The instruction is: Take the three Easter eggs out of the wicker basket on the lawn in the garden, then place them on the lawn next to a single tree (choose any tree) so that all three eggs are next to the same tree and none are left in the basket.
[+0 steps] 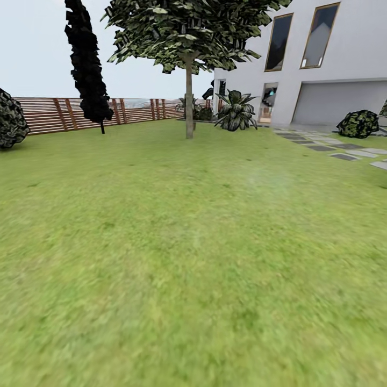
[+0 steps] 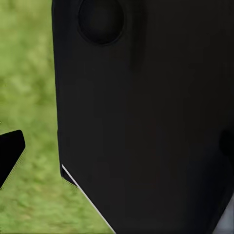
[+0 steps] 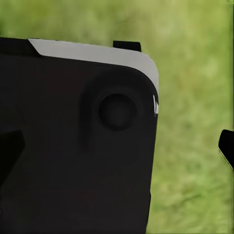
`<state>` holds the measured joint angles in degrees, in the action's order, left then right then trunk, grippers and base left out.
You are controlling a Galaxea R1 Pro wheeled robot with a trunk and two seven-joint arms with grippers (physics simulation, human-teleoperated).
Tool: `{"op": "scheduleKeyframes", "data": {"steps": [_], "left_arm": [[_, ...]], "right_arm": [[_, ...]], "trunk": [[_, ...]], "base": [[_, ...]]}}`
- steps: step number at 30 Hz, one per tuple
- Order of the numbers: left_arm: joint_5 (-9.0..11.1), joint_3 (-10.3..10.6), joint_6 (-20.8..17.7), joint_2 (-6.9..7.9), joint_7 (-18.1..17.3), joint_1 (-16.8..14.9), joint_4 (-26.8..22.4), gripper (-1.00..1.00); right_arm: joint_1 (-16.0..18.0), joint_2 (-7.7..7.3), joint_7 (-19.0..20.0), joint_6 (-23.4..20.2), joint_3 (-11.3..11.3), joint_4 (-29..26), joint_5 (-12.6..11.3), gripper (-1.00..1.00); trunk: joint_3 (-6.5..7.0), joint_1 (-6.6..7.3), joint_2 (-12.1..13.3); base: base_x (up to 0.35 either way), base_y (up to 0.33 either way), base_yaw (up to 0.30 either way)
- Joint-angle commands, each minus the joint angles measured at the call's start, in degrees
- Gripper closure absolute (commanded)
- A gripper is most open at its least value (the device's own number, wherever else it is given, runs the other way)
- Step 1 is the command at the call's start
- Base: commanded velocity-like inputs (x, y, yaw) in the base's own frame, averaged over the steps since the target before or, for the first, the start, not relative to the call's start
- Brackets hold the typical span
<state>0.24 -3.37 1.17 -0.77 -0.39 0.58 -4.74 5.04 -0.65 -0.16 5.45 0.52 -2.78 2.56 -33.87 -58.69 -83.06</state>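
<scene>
Looking across the lawn [image 1: 177,258] from the head view, the far left holds a dark round bush [image 1: 9,119] in front of a slatted wooden fence [image 1: 54,114]. Next to the right stands a black cypress-like tree [image 1: 86,64], then the tree [image 1: 188,102] with the pale trunk and wide leafy crown, far off near the middle. Right of it sit a spiky plant [image 1: 235,110], the white house [image 1: 322,59], grey stepping stones [image 1: 333,149] and another bush [image 1: 358,123].

No eggs and no basket can be seen from here, so the robot looks to be on its way over the grass, and where they lie cannot be told.

Both wrist views are mostly blocked by dark robot body panels over blurred grass; a dark tip pokes in at the edge of each, but whether either hand is spread or pressed together I cannot tell.

As a judgement only: the eggs are probably light, hard, smooth and round, so likely to slip or roll. Gripping one across its widest middle, with gentle pressure, should hold best.
</scene>
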Motion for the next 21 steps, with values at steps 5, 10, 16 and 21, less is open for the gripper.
{"op": "scheduleKeyframes", "data": {"steps": [5,10,16,21], "left_arm": [[0.0,-0.3,0.1,-0.02,0.0,0.0,-0.1,-1.0],[0.0,-0.3,0.1,-0.08,0.0,0.0,-0.1,-1.0],[0.0,-0.3,0.1,-0.16,0.0,0.0,-0.1,-1.0],[0.0,-0.3,0.1,-0.19,0.0,0.0,-0.1,-1.0]], "right_arm": [[0.1,0.03,0.0,0.2,0.0,0.1,0.3,-1.0],[0.0,-0.06,0.0,0.2,0.0,0.0,0.2,-1.0],[0.0,0.13,0.0,0.3,-0.1,0.1,-0.1,-1.0],[0.1,-0.21,0.0,0.3,-0.1,0.1,0.0,-1.0]], "trunk": [[-0.04,-0.03,0.0],[-0.04,-0.03,0.0],[-0.04,-0.03,0.0],[-0.04,-0.03,0.0]], "base": [[0.339,0.0,0.0],[0.339,0.0,0.0],[0.339,0.0,0.0],[0.339,0.0,0.0]]}}
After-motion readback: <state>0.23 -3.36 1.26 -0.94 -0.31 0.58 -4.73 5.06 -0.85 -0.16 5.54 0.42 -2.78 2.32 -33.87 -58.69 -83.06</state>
